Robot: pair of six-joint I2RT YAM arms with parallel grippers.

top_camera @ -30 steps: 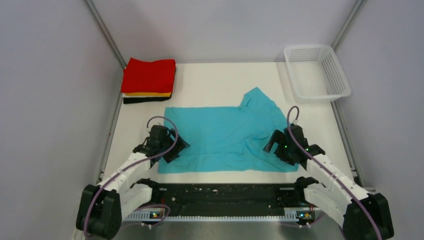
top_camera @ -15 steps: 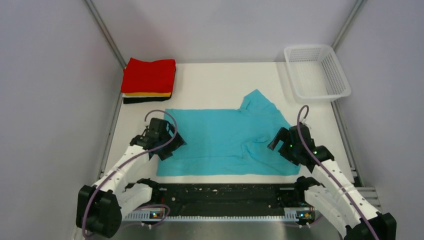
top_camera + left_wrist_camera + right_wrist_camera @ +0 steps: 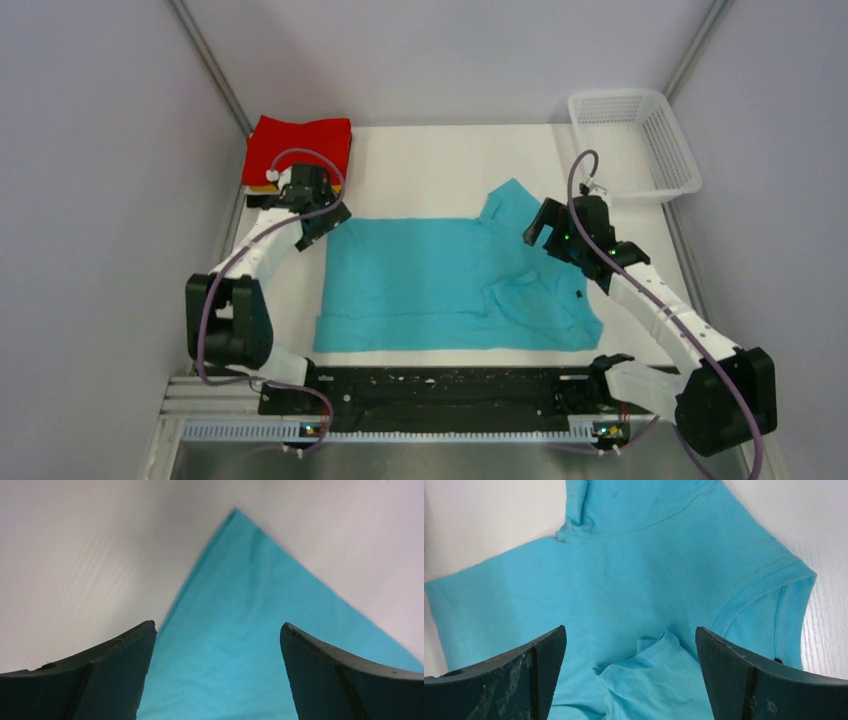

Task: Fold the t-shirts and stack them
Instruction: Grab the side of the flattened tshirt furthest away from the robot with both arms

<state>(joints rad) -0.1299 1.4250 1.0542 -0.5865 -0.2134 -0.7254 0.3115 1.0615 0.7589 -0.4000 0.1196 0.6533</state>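
The turquoise t-shirt (image 3: 430,285) lies spread flat mid-table, its far sleeve (image 3: 512,200) pointing away and a rumpled fold at its right side (image 3: 659,670). My left gripper (image 3: 322,225) is open and empty, hovering over the shirt's far left corner (image 3: 240,605). My right gripper (image 3: 538,228) is open and empty above the far right shoulder area, with the shirt (image 3: 624,570) below its jaws. A folded stack with the red t-shirt (image 3: 300,148) on top sits at the far left. Its lower layers are mostly hidden behind my left arm.
A white mesh basket (image 3: 655,185) stands at the far right corner. Metal frame rails run along both table sides. A black bar with the arm bases lies along the near edge (image 3: 450,385).
Both arms have moved from the shirt's left and right sides to its far edge, the left to the far left corner, the right to the far right shoulder. Both grippers stay open.
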